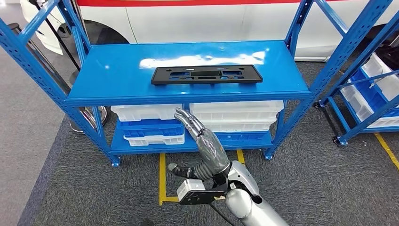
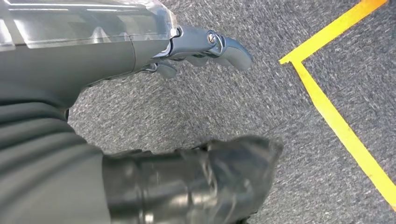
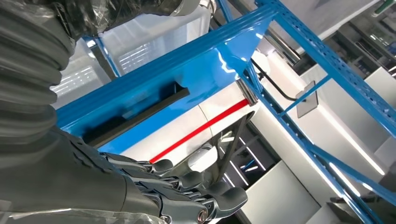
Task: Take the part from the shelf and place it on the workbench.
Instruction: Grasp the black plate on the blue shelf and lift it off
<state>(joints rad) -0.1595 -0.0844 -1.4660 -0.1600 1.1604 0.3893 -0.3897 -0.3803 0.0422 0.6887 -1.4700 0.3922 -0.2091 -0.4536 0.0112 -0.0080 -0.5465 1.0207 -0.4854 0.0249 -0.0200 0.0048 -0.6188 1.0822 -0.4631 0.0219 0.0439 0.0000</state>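
The left robot hand (image 2: 201, 51) hangs over grey carpet, fingers loosely extended around nothing, likely idle because the reach belongs to the other arm. The right robot hand (image 1: 203, 141) is raised in front of the blue shelf (image 1: 117, 70), fingers straight and apart, empty, apparently readied to reach. The black part (image 1: 206, 74) lies flat on the shelf top, beyond and below those fingertips, untouched
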